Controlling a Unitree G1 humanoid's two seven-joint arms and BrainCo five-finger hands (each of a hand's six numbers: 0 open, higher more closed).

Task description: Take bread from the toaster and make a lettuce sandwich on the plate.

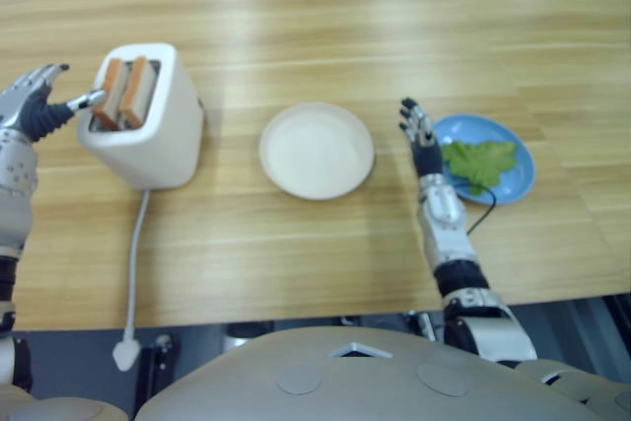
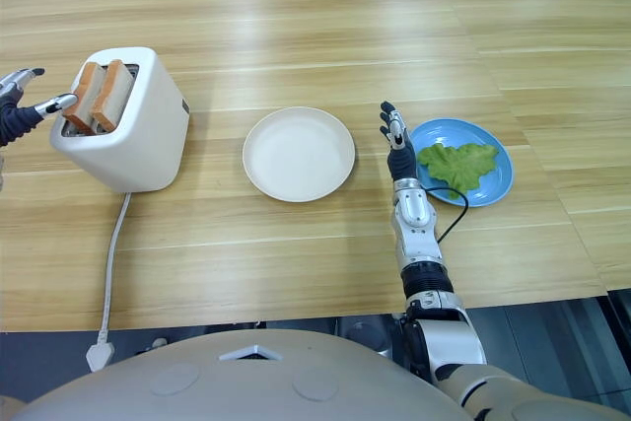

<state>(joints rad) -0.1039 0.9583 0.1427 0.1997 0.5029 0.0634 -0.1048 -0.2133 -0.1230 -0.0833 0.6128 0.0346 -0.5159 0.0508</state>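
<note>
A white toaster is seen at the left of the frame on a wooden table, with two slices of bread standing upright in its slots and raised above the top. The left hand is held at the far left edge, just beside the toaster's top, with its fingers spread and nothing grasped. One fingertip is stretched toward the nearer slice and appears to touch its edge, though contact cannot be confirmed from this angle. The bread therefore lies directly to the right of that hand, at the same height in the frame. A cream plate is placed at the centre, well apart from the toaster. The right hand is raised right of centre, between the plate and a blue dish, with its fingers extended and held together and nothing in them. A leaf of lettuce is laid on the dish, just right of that hand. A white cord is trailed from the toaster down to the table's near edge, where its plug hangs.
</note>
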